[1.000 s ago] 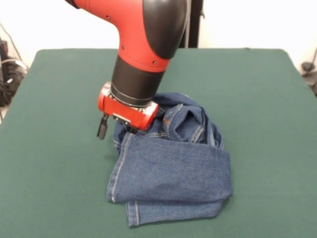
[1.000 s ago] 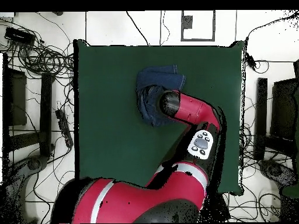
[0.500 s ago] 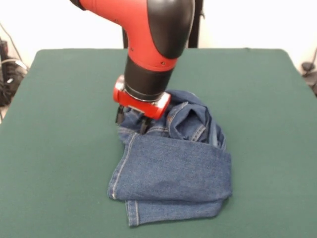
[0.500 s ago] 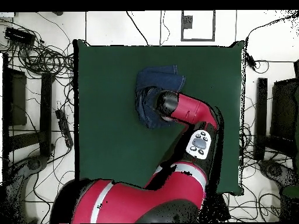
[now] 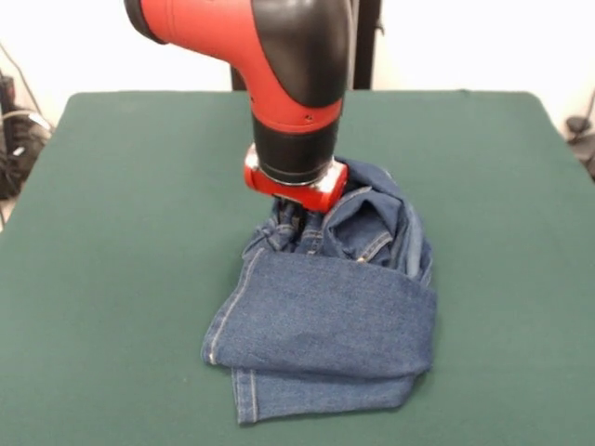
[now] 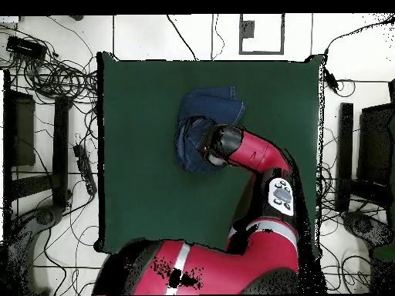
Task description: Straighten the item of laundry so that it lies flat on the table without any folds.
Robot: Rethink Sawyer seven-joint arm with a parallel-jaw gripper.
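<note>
The jeans [image 5: 325, 316] lie crumpled and folded over on the green table [image 5: 112, 186], with a folded leg panel at the front and a bunched waist behind. My gripper [image 5: 293, 219] comes straight down onto the bunched upper left part and is shut on a fold of denim, which rises slightly toward it. The fingertips are mostly buried in the cloth. In the overhead view the jeans [image 6: 207, 104] lie at the table's [image 6: 139, 116] upper middle, and the arm's wrist [image 6: 220, 144] covers their lower part and hides the gripper.
Cables and equipment lie on the floor around the table [image 6: 46, 77]. The arm's elbow and links [image 6: 270, 185] hang over the table's right half in the overhead view. Open green top surrounds the jeans on all sides.
The gripper moved to the right in the front view, from beside the jeans' left edge onto the bunched denim, and closed on it. The jeans' upper left edge shifted right with it.
</note>
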